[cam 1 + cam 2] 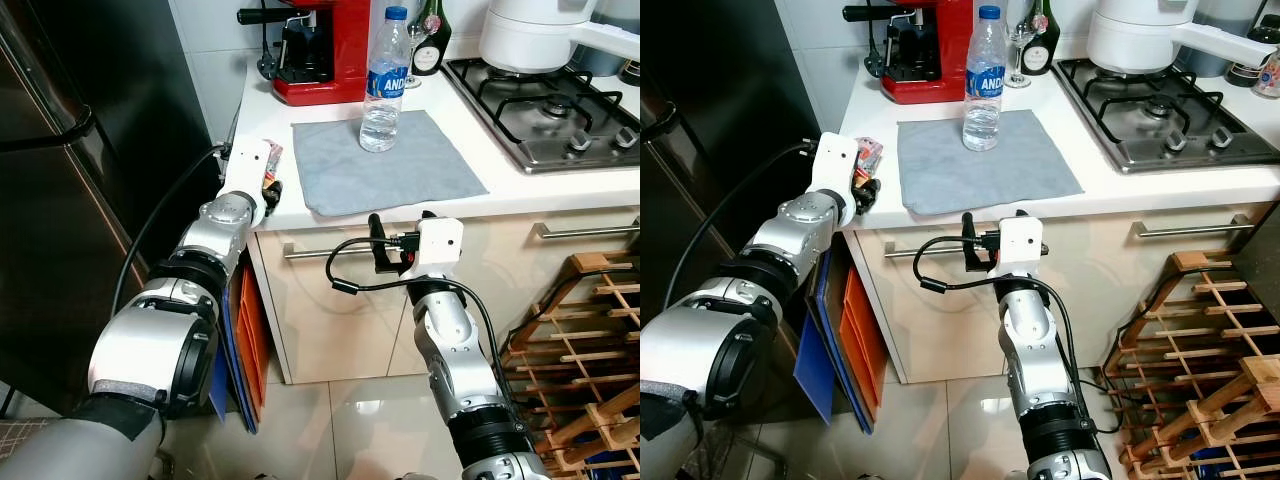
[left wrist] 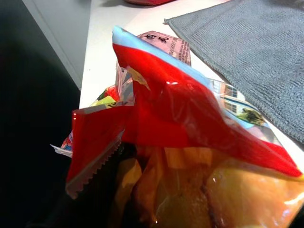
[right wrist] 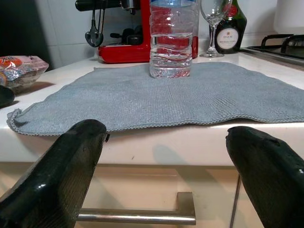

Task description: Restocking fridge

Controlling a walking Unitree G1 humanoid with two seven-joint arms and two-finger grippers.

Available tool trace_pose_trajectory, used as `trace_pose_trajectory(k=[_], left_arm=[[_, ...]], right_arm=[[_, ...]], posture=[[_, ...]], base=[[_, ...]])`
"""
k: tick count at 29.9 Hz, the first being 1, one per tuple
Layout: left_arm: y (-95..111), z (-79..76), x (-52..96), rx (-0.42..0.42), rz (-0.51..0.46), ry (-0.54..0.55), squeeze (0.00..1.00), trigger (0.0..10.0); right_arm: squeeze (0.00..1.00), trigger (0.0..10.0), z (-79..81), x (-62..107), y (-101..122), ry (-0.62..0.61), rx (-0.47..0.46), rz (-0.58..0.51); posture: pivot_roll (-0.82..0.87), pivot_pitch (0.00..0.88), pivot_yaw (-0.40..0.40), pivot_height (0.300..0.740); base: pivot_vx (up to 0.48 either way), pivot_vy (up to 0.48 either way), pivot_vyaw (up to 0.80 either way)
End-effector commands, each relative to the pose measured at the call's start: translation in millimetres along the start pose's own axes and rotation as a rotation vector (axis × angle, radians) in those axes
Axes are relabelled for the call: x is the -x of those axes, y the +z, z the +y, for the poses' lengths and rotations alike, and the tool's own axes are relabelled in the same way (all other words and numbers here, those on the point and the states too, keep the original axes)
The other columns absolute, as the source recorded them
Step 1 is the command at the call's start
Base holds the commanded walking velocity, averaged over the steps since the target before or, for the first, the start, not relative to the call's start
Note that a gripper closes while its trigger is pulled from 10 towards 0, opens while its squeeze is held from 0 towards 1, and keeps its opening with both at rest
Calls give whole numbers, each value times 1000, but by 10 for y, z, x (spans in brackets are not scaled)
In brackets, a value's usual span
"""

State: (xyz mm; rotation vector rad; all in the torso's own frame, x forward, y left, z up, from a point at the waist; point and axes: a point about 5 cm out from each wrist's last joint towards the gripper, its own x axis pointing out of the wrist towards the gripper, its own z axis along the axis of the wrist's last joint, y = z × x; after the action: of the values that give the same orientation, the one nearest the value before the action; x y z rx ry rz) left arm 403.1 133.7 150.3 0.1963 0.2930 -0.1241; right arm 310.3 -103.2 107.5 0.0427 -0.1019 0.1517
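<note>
Water fills most of the clear bottle (image 1: 383, 85), which stands upright with its blue cap on, at the far edge of the grey cloth (image 1: 385, 162) on the white counter (image 1: 500, 165). Left of the cloth, at the counter's corner, lies a red snack bag (image 2: 190, 128); the left wrist view shows it close up, with orange pieces inside the see-through part, and the left gripper (image 1: 268, 190) is pinching it. Behind the cloth stand a red coffee machine (image 1: 320, 45), a wine glass (image 3: 216, 23) and a dark bottle (image 1: 432, 40). Right of the cloth is a gas stove (image 1: 545, 115) with a white pot (image 1: 530, 35) on it. The right gripper (image 3: 166, 166) hangs just below the counter edge, in front of the cloth, with its fingers spread wide and nothing between them. The left arm reaches up to the counter corner beside the dark fridge (image 1: 70, 180). A wooden rack (image 1: 585, 350) stands low, right of the cupboard.
</note>
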Motion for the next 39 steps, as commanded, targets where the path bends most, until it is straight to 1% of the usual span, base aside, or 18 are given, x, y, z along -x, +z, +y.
trace_pose_trajectory(k=[1, 5, 6, 8, 11, 13, 14, 17, 19, 21, 24, 26, 32, 33, 34, 35, 38, 39], left_arm=[[-480, -140, 44, 39, 169, -56, 0, 0], [-417, -174, 34, -1, 130, -78, 0, 0], [-376, -163, 28, -69, 107, -70, 0, 0], [-349, -141, 25, -128, 93, -58, 0, 0], [-343, -136, 24, -132, 90, -59, 0, 0], [-163, -116, 9, -59, 0, -64, 0, 0], [-163, -116, 9, -59, 0, -64, 0, 0], [536, -142, 66, 4, -349, -139, 0, 0], [633, -144, 90, 15, -396, -151, 0, 0], [850, -147, 165, 87, -505, -192, 0, 0], [995, -130, 248, 130, -597, -209, 0, 0], [1071, -61, 377, 155, -709, -190, 0, 0], [927, -12, 491, 189, -725, -170, 0, 0], [857, 14, 526, 203, -719, -146, 0, 3686], [811, 30, 551, 214, -715, -130, 0, 3686], [746, 76, 619, 221, -719, -88, 0, 10000], [672, 115, 744, 221, -732, -36, 0, 10000], [662, 79, 839, 186, -757, -20, 0, 10000]], right_arm=[[55, 10000, 15, 14, -18, 9, -2, 12], [51, 10000, 15, 9, -16, 8, -3, 13], [55, 10000, 10, 7, -20, 7, -2, 15], [51, 10000, 6, 6, -28, 5, -2, 17], [51, 10000, 5, 5, -32, 4, -3, 19], [55, 10000, 6, 0, -26, 0, -2, 15], [55, 10000, 6, 0, -26, 0, -2, 15], [51, 10000, -52, -10, -22, -14, 7, 12], [51, 10000, -63, -13, -23, -16, 9, 12], [55, 10000, -70, -31, -22, -12, 17, 12], [51, 10000, -67, -69, 0, -8, 26, 3], [47, 10000, -107, -112, 61, -34, 48, -29], [55, 10000, -263, -124, 197, -124, 106, -111], [59, 10000, -337, -103, 270, -160, 137, -154], [59, 10000, -388, -87, 320, -183, 158, -182], [59, 10000, -474, -57, 395, -218, 184, -216], [59, 10000, -593, -20, 490, -260, 212, -252], [59, 10000, -650, -25, 562, -277, 215, -273]], posture=[[-141, 0, 90, 740], [-141, 0, 90, 740], [-136, 0, 87, 740], [-134, 0, 85, 740], [-134, 0, 85, 740], [-135, 0, 85, 740], [-135, 0, 85, 740], [-132, 0, 67, 740], [-128, 0, 63, 740], [-117, 0, 53, 740], [-110, 0, 44, 740], [-110, 0, 39, 740], [-108, 0, 29, 740], [-105, 0, 25, 740], [-105, 0, 23, 740], [-105, 0, 19, 740], [-103, 0, 7, 740], [-91, 0, -5, 740]], base=[[0, 0, 0], [0, 0, 0], [0, 0, 0], [0, 0, 0], [0, 0, 0], [0, 0, 0], [0, 0, 0], [0, 0, 0], [0, 0, 0], [0, 0, 0], [0, 0, 0], [0, 0, 0], [0, 0, 0], [0, 0, 0], [0, 0, 0], [0, 0, 0], [0, 0, 0], [0, 0, 0]])
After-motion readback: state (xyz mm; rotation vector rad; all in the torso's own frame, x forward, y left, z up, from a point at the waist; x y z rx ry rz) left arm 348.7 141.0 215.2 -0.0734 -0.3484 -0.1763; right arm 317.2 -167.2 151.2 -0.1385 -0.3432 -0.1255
